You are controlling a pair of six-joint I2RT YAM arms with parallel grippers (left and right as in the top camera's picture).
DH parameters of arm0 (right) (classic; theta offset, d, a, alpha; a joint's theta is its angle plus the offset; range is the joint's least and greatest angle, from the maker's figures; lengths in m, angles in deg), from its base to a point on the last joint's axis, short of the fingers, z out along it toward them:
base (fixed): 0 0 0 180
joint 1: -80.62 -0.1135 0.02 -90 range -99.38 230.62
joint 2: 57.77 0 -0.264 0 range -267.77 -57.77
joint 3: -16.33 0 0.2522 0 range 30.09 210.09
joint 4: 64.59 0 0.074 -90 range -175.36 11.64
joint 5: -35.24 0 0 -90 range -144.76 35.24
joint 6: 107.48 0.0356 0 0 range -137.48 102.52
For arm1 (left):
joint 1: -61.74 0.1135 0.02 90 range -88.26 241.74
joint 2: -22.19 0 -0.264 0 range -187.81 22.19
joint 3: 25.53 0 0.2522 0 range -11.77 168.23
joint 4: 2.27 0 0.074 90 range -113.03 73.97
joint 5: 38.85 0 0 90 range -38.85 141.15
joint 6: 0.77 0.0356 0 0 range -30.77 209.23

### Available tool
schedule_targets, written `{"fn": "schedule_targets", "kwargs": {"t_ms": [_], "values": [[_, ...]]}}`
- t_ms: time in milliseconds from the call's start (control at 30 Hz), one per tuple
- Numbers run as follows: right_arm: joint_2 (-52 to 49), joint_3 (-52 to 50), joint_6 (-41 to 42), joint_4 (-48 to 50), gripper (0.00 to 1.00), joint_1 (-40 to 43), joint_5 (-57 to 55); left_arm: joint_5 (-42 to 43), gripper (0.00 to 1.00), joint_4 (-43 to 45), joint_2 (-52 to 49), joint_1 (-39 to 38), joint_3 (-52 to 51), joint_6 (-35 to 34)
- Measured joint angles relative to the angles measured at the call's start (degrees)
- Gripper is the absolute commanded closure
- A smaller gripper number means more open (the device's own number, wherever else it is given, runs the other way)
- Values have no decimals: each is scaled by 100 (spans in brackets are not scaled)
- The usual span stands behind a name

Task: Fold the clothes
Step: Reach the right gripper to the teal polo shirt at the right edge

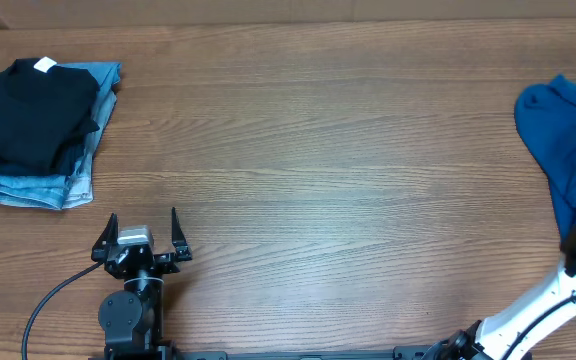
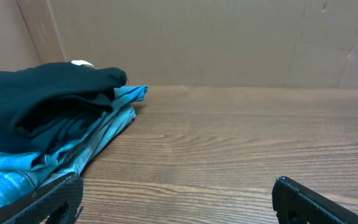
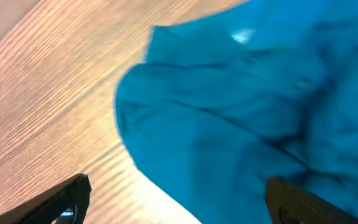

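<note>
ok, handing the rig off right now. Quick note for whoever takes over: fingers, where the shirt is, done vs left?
Left gripper: fingers open, empty, near the front edge of the table.
Right gripper: fingers wide open over the teal shirt; no grip visible.
Shirt: crumpled heap at the table's right edge, partly out of the overhead view.
Black garment lies folded on the jeans at far left, not part of this job.
Done: nothing on the shirt yet.
Left: probably drag it to the centre, spread it flat, then fold.
</note>
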Motion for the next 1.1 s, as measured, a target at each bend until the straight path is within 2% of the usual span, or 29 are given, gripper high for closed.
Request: {"fn": "schedule_targets", "kwargs": {"t_ms": [67,167,333,500,733,867,1100], "values": [[-146,2,-35,155,2,-297,-238,0,0,0,0,0,0,0],[-382,2,48,195,2,-487,-387,2,0,0,0,0,0,0],[-533,0,483,-118,3,-352,-590,2,0,0,0,0,-2,0],[-533,2,957,-730,4,219,-686,2,0,0,0,0,0,0],[-533,2,1143,-1196,10,1003,-599,2,0,0,0,0,0,0],[-533,-37,1134,-1119,12,1119,-352,0,0,0,0,0,0,0],[-533,-850,1137,-538,15,1108,-210,0,0,0,0,0,-2,0]]}}
